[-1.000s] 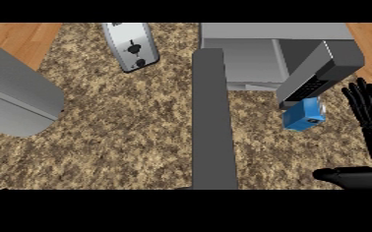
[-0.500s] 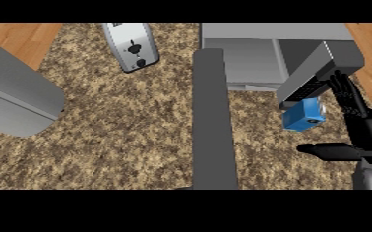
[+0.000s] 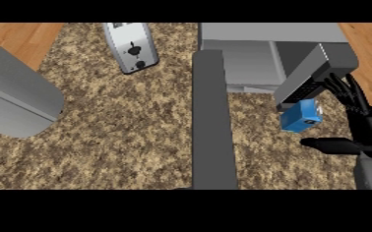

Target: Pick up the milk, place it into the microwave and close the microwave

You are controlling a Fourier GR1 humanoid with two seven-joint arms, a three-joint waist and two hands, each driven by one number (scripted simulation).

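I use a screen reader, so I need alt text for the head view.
The robot's right hand, fingers spread, is beside a blue milk carton on a speckled counter, in front of a grey microwave with its door swung open. A silver toaster lies further back.

Our right hand beside the milk at the microwave

We see our right hand [image 3: 355, 123] open, fingers spread just right of the blue milk [image 3: 301, 116] carton, thumb below it; the microwave [image 3: 269, 59] door [image 3: 212, 123] stands open, a toaster [image 3: 131, 46] upper left.
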